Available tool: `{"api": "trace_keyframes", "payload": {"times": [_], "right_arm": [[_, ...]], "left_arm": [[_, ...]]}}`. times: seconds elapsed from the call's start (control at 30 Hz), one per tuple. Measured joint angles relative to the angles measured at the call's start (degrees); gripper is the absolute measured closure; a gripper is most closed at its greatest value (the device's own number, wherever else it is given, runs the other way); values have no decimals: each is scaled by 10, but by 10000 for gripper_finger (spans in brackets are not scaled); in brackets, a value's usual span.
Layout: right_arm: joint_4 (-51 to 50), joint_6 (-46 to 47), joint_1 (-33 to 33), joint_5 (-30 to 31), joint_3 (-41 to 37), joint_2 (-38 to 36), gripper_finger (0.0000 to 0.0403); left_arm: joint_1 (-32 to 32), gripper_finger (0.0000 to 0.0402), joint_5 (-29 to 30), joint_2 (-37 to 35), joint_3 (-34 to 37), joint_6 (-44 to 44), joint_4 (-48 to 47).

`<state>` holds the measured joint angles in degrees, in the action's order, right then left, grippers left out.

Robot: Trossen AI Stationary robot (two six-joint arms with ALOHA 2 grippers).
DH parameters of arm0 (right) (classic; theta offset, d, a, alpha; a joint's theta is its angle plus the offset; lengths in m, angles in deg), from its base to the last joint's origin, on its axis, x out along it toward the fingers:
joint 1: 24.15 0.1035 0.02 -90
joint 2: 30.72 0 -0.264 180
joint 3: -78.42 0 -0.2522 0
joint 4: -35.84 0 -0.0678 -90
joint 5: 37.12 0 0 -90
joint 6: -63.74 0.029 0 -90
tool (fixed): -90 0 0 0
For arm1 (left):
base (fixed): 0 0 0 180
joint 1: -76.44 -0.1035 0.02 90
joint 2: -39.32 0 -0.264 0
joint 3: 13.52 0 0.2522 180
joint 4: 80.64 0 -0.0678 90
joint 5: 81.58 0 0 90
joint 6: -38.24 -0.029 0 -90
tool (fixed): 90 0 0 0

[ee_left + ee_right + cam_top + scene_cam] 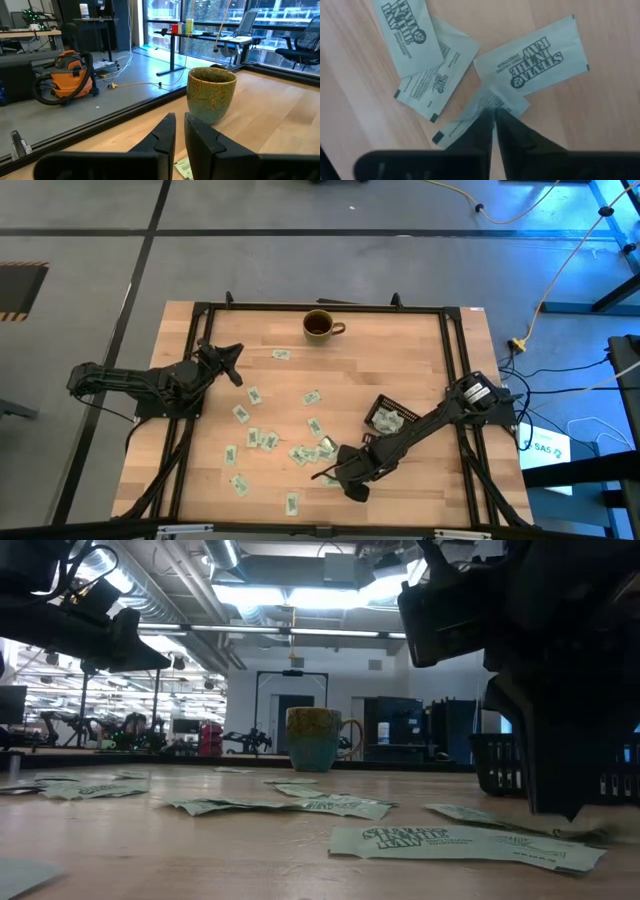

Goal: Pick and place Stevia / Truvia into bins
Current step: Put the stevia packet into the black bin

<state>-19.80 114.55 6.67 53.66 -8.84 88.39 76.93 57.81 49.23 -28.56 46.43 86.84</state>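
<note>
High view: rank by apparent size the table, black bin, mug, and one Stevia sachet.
1. Table, by far the largest.
2. Black bin and mug: look close in size, bin perhaps slightly larger; right arm partly covers it, so unranked.
3. Stevia sachet, smallest.

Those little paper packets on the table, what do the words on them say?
"STEVIA IN THE RAW": pale green paper sachet, printed upside down in the right wrist view.
Same words, partly cut off: sachet at the picture's top.
Small print on the white sachet: too small to read.
</note>
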Motion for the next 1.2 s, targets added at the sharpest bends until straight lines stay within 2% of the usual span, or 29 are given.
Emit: {"api": "trace_keyframes", "payload": {"times": [0.17,0.33,0.47,0.67,0.8,1.03,1.2], "right_arm": [[-3,3,0,-1,0,0,392],[-21,59,1,-5,0,-1,399],[-13,60,3,-3,-4,-11,401],[-20,62,3,6,-9,-39,402],[-21,75,2,36,-6,-74,402],[-128,140,-11,52,-6,-129,403],[-88,125,-15,45,-5,-140,393]], "left_arm": [[0,368,0,0,0,0,0],[0,368,0,0,0,0,0],[0,368,0,0,0,0,0],[0,368,0,0,0,0,0],[0,368,0,0,0,0,0],[0,368,0,0,0,0,0],[0,368,0,0,0,0,0]]}}
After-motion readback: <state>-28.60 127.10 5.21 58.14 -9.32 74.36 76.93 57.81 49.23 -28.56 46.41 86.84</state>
